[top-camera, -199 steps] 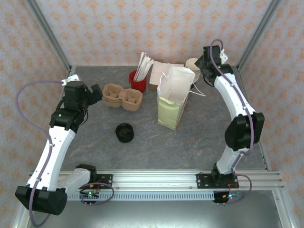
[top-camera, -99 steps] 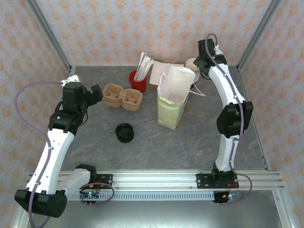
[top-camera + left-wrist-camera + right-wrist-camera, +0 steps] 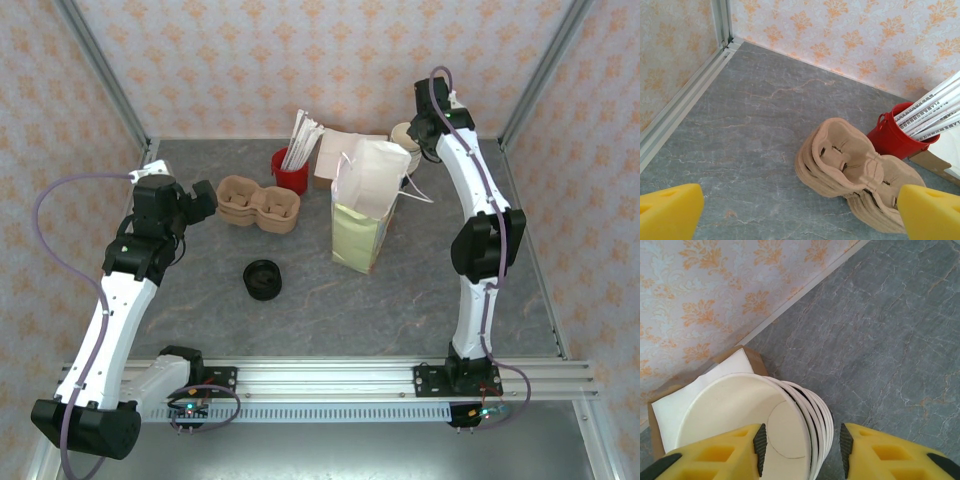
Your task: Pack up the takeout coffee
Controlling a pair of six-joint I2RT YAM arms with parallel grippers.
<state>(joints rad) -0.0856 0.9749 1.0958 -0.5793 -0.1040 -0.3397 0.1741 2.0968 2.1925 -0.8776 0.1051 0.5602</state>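
Since half a second ago the right arm has folded its elbow a little more to the left and moved its wrist slightly left and toward the far wall; the left arm has hardly shifted.

A short stack of black cup lids stands alone on the grey table (image 3: 300,320), left of centre and nearer than everything else. From above I see mainly its round black top, so I cannot judge its sides. It is well apart from both grippers, and I judge that packing the takeout coffee has not begun.

To its right and farther stands the paper bag (image 3: 362,215), upright with its mouth open, probably so that things can be lowered in. Behind the lids lies the stack of pulp cup carriers (image 3: 258,203), with the red bucket (image 3: 290,170) of wrapped sticks beside it.

The left gripper (image 3: 200,198) hovers just left of the carriers. The left wrist view shows what the top view hides: its yellow fingers are spread wide, with nothing between them, and the carriers lie below.

The right gripper (image 3: 800,445) is also parted. Its wrist view shows the rim of the stack of cream cups (image 3: 740,425) between the two fingers, and a box of white napkins (image 3: 715,372) behind. Whether the fingers touch the cups I cannot tell. The top view gives only the arm above that spot.
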